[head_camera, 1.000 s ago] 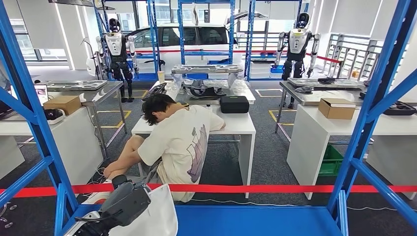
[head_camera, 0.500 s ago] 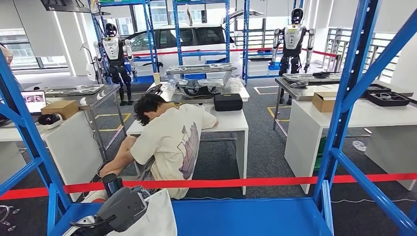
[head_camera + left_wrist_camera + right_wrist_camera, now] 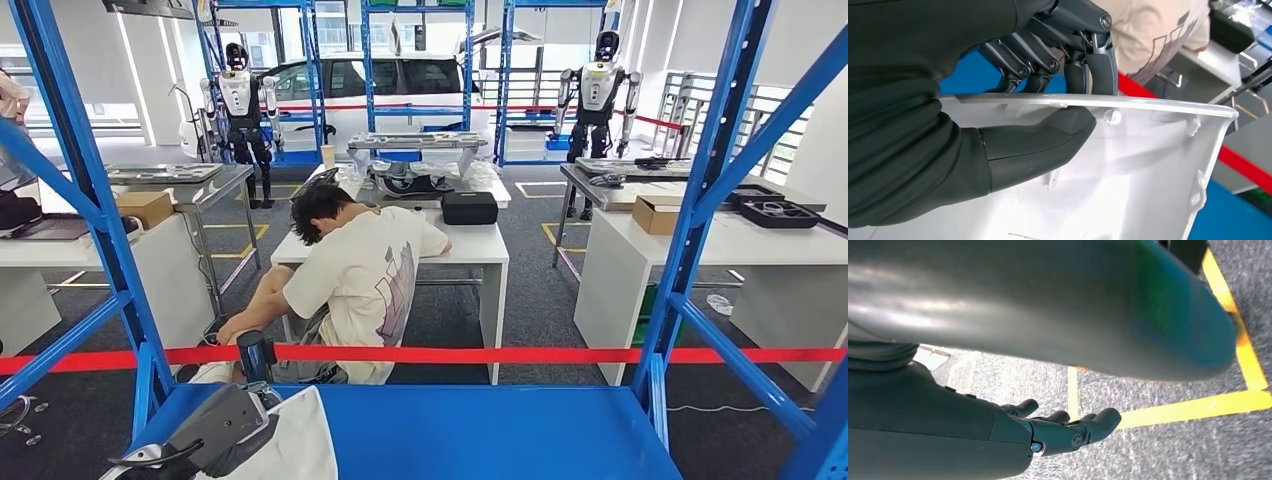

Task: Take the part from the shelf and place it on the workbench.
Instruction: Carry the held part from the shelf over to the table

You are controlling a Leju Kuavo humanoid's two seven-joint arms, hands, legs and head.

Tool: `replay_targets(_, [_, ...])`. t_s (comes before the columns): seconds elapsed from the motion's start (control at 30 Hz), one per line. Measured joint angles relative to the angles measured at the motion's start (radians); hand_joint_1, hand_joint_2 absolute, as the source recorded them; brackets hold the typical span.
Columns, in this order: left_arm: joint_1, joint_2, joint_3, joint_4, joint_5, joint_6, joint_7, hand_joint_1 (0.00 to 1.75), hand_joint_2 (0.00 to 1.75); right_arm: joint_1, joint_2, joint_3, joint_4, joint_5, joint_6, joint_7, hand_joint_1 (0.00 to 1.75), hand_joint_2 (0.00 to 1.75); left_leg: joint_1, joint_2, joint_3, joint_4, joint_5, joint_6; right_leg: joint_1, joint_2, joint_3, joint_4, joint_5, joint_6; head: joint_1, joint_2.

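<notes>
— Where is the left hand (image 3: 1013, 100), and how does it sit?

— Low at the left of the head view, over the near corner of the blue shelf (image 3: 480, 430). In the left wrist view it clamps the rim of the white part (image 3: 1128, 175): the thick thumb (image 3: 1038, 142) lies flat on the part's inner face, and the dark fingers (image 3: 1048, 60) hook over the edge from the other side.

— So the part is held?

— Yes, its edge is pinched between thumb and fingers. In the head view the white part (image 3: 285, 450) hangs by the hand (image 3: 215, 430) above the shelf's front left corner.

— And the right hand (image 3: 1068, 432)?

— It hangs down over grey carpet (image 3: 1158, 450) with yellow floor tape (image 3: 1198, 407). Its fingers are loosely stretched, a little apart, with nothing in them.

— What is around?

— Blue shelf posts (image 3: 85, 180) frame the scene on both sides. A red barrier tape (image 3: 520, 354) runs across just beyond the shelf. Behind it a person (image 3: 350, 280) in a pale shirt sits bent over by a white table (image 3: 480, 248) bearing a black case (image 3: 470, 207). Farther right stands a white workbench (image 3: 700, 250) with a cardboard box (image 3: 655, 213) and a dark tray (image 3: 775, 212). Two other robots (image 3: 240, 105) and a white car (image 3: 390, 85) stand at the back.

— Anything between the part and the workbench?

— The right shelf post and the red tape lie between them.
</notes>
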Motion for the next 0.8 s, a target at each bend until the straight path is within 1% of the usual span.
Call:
replay_targets(0.03, [0.004,0.007,0.000,0.000,0.002,-0.002,0.000,1.75,1.75,0.000,0.000,0.000,0.000,-0.001,0.000,0.000,0.00,0.00,0.000,0.000,-0.016,0.004,0.010,-0.001,0.000,0.000,0.006,0.027,0.003,0.001,0.000,0.000])
replay_targets(0.07, [0.008,0.015,0.000,-0.001,0.005,-0.004,0.000,1.75,1.75,0.000,0.000,-0.001,0.000,-0.002,0.000,0.000,0.00,0.00,0.000,0.001,-0.032,0.008,0.019,-0.003,0.001,0.000,0.028,0.020,0.025,0.001,0.000,0.000])
replay_targets(0.1, [0.010,0.023,0.001,-0.001,0.008,-0.007,0.000,1.75,1.75,0.000,0.000,-0.001,0.000,-0.003,0.000,-0.001,0.00,0.00,0.001,0.001,-0.048,0.015,0.026,-0.007,0.000,-0.001,0.067,-0.022,0.050,-0.001,0.000,0.000])
replay_targets(0.13, [0.011,0.031,0.002,-0.003,0.012,-0.009,-0.001,1.75,1.75,-0.001,0.000,-0.002,0.000,-0.005,0.000,-0.001,0.00,0.00,0.001,0.002,-0.063,0.022,0.032,-0.011,0.001,-0.001,0.116,-0.087,0.059,-0.003,0.000,0.000])
replay_targets(0.17, [0.012,0.040,0.003,-0.005,0.016,-0.011,-0.003,1.75,1.75,-0.002,0.000,-0.002,0.000,-0.006,0.000,-0.001,0.00,0.00,0.001,0.003,-0.075,0.030,0.037,-0.015,0.003,-0.001,0.161,-0.153,0.057,-0.007,0.000,0.000])
replay_targets(0.2, [0.011,0.049,0.005,-0.007,0.019,-0.013,-0.004,1.75,1.75,-0.002,0.000,-0.002,0.000,-0.008,0.000,-0.002,0.00,0.00,0.000,0.004,-0.083,0.036,0.042,-0.021,0.005,-0.001,0.192,-0.202,0.049,-0.012,0.000,0.000])
replay_targets(0.23, [0.011,0.056,0.008,-0.010,0.022,-0.014,-0.007,1.75,1.75,-0.003,0.001,-0.003,0.000,-0.010,0.000,-0.001,0.00,0.00,0.000,0.005,-0.087,0.040,0.047,-0.027,0.008,-0.001,0.206,-0.230,0.038,-0.017,-0.001,0.000])
replay_targets(0.27, [0.011,0.063,0.010,-0.011,0.025,-0.015,-0.009,1.75,1.75,-0.002,0.001,-0.004,0.000,-0.013,0.000,-0.001,0.00,0.00,0.000,0.006,-0.089,0.040,0.054,-0.033,0.010,0.000,0.207,-0.237,0.041,-0.022,-0.001,0.000])
replay_targets(0.3, [0.013,0.070,0.013,-0.013,0.029,-0.015,-0.011,1.75,1.75,-0.002,0.002,-0.005,0.000,-0.015,-0.001,-0.001,0.00,0.00,0.001,0.006,-0.091,0.039,0.060,-0.040,0.009,-0.001,0.201,-0.239,0.048,-0.029,-0.001,0.000])
replay_targets(0.33, [0.016,0.078,0.016,-0.016,0.033,-0.015,-0.013,1.75,1.75,-0.002,0.003,-0.008,0.000,-0.018,-0.001,0.000,0.00,0.00,0.003,0.004,-0.096,0.044,0.054,-0.046,0.009,-0.002,0.195,-0.241,0.057,-0.036,-0.002,0.000])
replay_targets(0.37, [0.021,0.087,0.020,-0.021,0.035,-0.015,-0.015,1.75,1.75,-0.003,0.004,-0.012,0.000,-0.021,-0.002,0.000,0.00,0.00,0.005,0.002,-0.104,0.060,0.032,-0.053,0.007,-0.004,0.187,-0.245,0.068,-0.043,-0.002,0.000])
replay_targets(0.4, [0.028,0.099,0.026,-0.028,0.037,-0.013,-0.015,1.75,1.75,-0.003,0.005,-0.015,0.000,-0.024,-0.002,0.001,0.00,0.00,0.007,0.001,-0.116,0.095,-0.007,-0.059,0.006,-0.005,0.177,-0.247,0.079,-0.049,-0.003,0.000])
replay_targets(0.47, [0.053,0.118,0.044,-0.049,0.035,-0.005,-0.015,1.75,1.75,-0.002,0.005,-0.020,0.000,-0.027,-0.002,0.003,0.00,0.00,0.012,-0.001,-0.142,0.206,-0.100,-0.069,0.006,-0.006,0.155,-0.248,0.100,-0.054,-0.003,0.000])
replay_targets(0.5, [0.071,0.125,0.057,-0.062,0.031,0.000,-0.014,1.75,1.75,-0.002,0.005,-0.021,0.000,-0.027,-0.002,0.004,0.00,0.00,0.014,-0.001,-0.149,0.259,-0.127,-0.073,0.007,-0.006,0.142,-0.248,0.111,-0.053,-0.003,0.000])
replay_targets(0.53, [0.093,0.130,0.072,-0.077,0.023,0.005,-0.014,1.75,1.75,-0.001,0.005,-0.022,0.000,-0.027,-0.002,0.004,0.00,0.00,0.016,-0.001,-0.146,0.291,-0.129,-0.075,0.007,-0.006,0.127,-0.248,0.123,-0.052,-0.003,0.000])
replay_targets(0.57, [0.116,0.134,0.088,-0.092,0.015,0.007,-0.014,1.75,1.75,0.000,0.005,-0.023,0.000,-0.027,-0.002,0.003,0.00,0.00,0.018,-0.001,-0.131,0.296,-0.115,-0.076,0.007,-0.006,0.112,-0.247,0.134,-0.050,-0.003,0.000])
replay_targets(0.6, [0.139,0.138,0.106,-0.108,0.005,0.009,-0.015,1.75,1.75,0.000,0.005,-0.025,0.000,-0.027,-0.002,0.002,0.00,0.00,0.021,-0.001,-0.099,0.268,-0.089,-0.076,0.007,-0.005,0.096,-0.247,0.146,-0.048,-0.003,0.000])
replay_targets(0.63, [0.163,0.142,0.125,-0.125,-0.005,0.011,-0.018,1.75,1.75,0.000,0.005,-0.026,0.000,-0.027,-0.002,0.001,0.00,0.00,0.022,-0.001,-0.050,0.211,-0.070,-0.075,0.007,-0.005,0.082,-0.246,0.158,-0.045,-0.003,0.000])
replay_targets(0.67, [0.185,0.146,0.147,-0.143,-0.015,0.012,-0.022,1.75,1.75,0.001,0.005,-0.027,0.000,-0.026,-0.002,0.000,0.00,0.00,0.022,-0.001,0.007,0.136,-0.070,-0.073,0.008,-0.005,0.072,-0.246,0.168,-0.041,-0.003,0.000])
replay_targets(0.7, [0.209,0.150,0.169,-0.160,-0.024,0.014,-0.028,1.75,1.75,0.002,0.005,-0.028,0.000,-0.026,-0.002,-0.001,0.00,0.00,0.019,-0.002,0.053,0.073,-0.075,-0.069,0.007,-0.004,0.067,-0.247,0.178,-0.035,-0.002,0.000])
replay_targets(0.73, [0.233,0.153,0.190,-0.176,-0.032,0.016,-0.034,1.75,1.75,0.003,0.005,-0.028,0.000,-0.025,-0.002,-0.002,0.00,0.00,0.016,-0.004,0.083,0.026,-0.086,-0.063,0.006,-0.004,0.067,-0.248,0.187,-0.029,-0.002,0.000])
replay_targets(0.77, [0.257,0.155,0.211,-0.189,-0.040,0.018,-0.040,1.75,1.75,0.004,0.006,-0.028,0.000,-0.024,-0.002,-0.002,0.00,0.00,0.010,-0.005,0.094,0.004,-0.092,-0.055,0.004,-0.003,0.068,-0.251,0.196,-0.022,-0.001,0.000])
replay_targets(0.8, [0.282,0.159,0.230,-0.200,-0.046,0.020,-0.045,1.75,1.75,0.006,0.007,-0.028,0.001,-0.021,-0.002,-0.003,0.00,0.00,0.006,-0.005,0.089,0.001,-0.084,-0.045,0.001,-0.002,0.069,-0.256,0.204,-0.014,-0.001,0.000])
